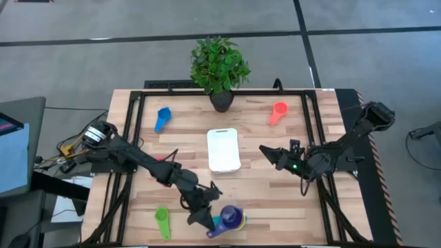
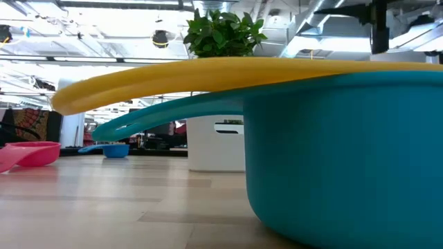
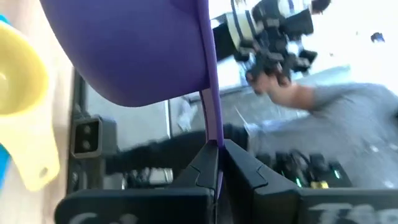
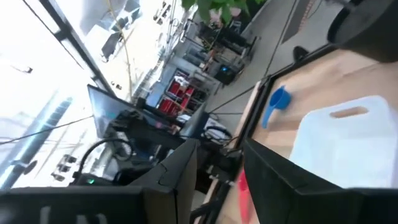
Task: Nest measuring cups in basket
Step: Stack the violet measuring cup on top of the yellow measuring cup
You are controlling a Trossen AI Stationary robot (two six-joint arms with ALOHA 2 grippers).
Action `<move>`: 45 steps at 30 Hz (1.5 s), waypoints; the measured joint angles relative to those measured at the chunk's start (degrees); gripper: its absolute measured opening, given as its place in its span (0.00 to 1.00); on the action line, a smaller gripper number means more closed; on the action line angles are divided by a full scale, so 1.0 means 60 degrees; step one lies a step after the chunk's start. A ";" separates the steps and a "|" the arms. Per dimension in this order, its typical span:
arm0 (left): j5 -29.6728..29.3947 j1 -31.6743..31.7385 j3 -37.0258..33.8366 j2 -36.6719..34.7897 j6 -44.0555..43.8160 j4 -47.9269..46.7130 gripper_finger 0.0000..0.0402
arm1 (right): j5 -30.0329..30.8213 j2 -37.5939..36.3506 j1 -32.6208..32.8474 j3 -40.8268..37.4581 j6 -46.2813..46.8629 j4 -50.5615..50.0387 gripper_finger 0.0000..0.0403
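My left gripper (image 1: 211, 219) is near the table's near edge, shut on a purple cup (image 1: 231, 215). That cup is over a yellow cup (image 1: 243, 220) nested in a teal cup (image 1: 219, 222). The nested pair fills the low view (image 2: 346, 159). The white basket (image 1: 224, 149) stands at the table's middle. A green cup (image 1: 162, 222) lies at the near left, a blue cup (image 1: 162, 118) at the far left, and a red-orange cup (image 1: 278, 112) at the far right. A pink cup (image 2: 28, 153) lies partly under the left arm. My right gripper (image 1: 267, 153) is open and empty, right of the basket. My left gripper pinches the purple cup's flat handle (image 3: 212, 134) between its two fingers, which lie along the handle. The bowl (image 3: 137, 50) sticks out beyond the fingertips, above the yellow cup (image 3: 22, 93). Whether the purple cup touches the cups below, I cannot tell.
A potted plant (image 1: 219, 65) stands at the far edge behind the basket. A black frame (image 1: 131, 117) runs along the table's left, right and far sides. Bare wood lies between the basket and the near cups.
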 joint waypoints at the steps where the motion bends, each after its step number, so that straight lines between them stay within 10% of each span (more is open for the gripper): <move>1: -0.0178 -0.0028 0.0005 0.0091 0.0057 0.0054 0.00 | 0.0003 0.0000 0.0046 0.0033 -0.0023 -0.0063 0.38; 25: -0.0710 -0.0096 0.0262 0.2481 -0.1636 0.0670 0.00 | -0.0776 0.0070 0.0248 0.0061 -0.0026 -0.0525 0.40; 36: 0.1682 0.0339 0.0262 0.2469 -0.2554 0.0594 0.11 | -0.0791 0.0073 0.0502 0.0064 -0.0052 -0.0493 0.42; 45: 0.1658 0.0916 0.0262 0.1430 -0.1733 -0.0196 0.09 | -0.0868 0.0087 0.1071 0.0064 0.1524 -0.2408 0.40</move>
